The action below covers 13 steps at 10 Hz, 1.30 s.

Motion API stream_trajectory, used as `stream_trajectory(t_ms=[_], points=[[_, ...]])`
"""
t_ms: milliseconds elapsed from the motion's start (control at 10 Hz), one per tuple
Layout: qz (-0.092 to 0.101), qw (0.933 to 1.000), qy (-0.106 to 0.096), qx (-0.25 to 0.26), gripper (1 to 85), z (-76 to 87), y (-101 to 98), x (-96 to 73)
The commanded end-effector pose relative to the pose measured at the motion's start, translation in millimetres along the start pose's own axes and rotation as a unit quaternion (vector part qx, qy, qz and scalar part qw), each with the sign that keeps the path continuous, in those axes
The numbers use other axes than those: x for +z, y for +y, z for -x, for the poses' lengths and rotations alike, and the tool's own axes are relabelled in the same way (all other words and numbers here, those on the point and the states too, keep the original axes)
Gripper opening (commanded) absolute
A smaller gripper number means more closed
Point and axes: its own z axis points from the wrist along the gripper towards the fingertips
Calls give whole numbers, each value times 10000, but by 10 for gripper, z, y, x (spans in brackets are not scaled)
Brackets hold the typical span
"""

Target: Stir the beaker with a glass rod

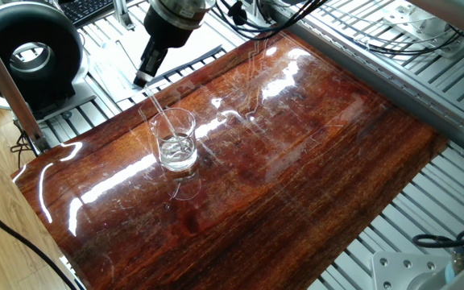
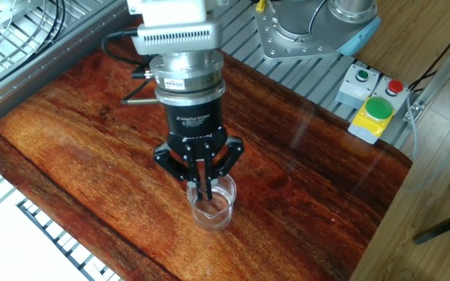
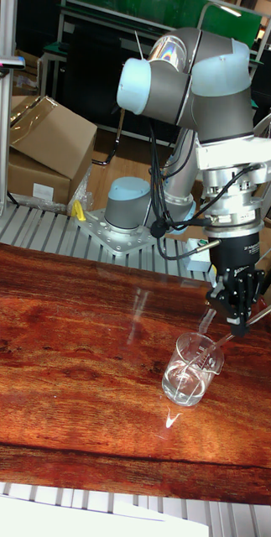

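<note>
The beaker [image 1: 176, 142] is a small clear glass cup holding a little clear liquid. It stands upright on the glossy wooden board [image 1: 296, 161], left of the middle. My gripper [image 1: 142, 79] hangs well above and behind its rim, shut on the upper end of the glass rod [image 1: 158, 109]. The thin rod slants down from the fingers into the beaker, and its lower end is in the liquid. From the other side, the gripper [image 2: 204, 191] points down at a slant over the beaker [image 2: 212, 209]. In the tall view the gripper [image 3: 236, 327] sits above the right rim of the beaker [image 3: 192, 369].
A black round device [image 1: 26, 52] stands off the board's far left corner, with a keyboard [image 1: 87, 8] behind it. A yellow box with a green button [image 2: 373, 113] sits past the board's edge. The arm's base [image 3: 131, 214] is bolted behind the board, near cardboard boxes [image 3: 43, 143].
</note>
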Motion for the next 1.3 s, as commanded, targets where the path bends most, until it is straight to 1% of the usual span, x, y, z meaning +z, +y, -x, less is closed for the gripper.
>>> stream_trajectory(t_ms=[0,200,400,500,800,900,1100,1200], points=[[-3,9999,-97,51,10,114,-69,77],[-77,9996,-152,222,10,216,-28,209],[-148,9993,-125,335,10,260,23,247],[-173,9991,-91,366,10,266,53,213],[-77,9989,-57,458,10,187,176,94],[-77,9990,-46,448,10,153,196,61],[-67,9993,-34,364,10,89,181,2],[-61,9995,15,301,10,35,145,-43]])
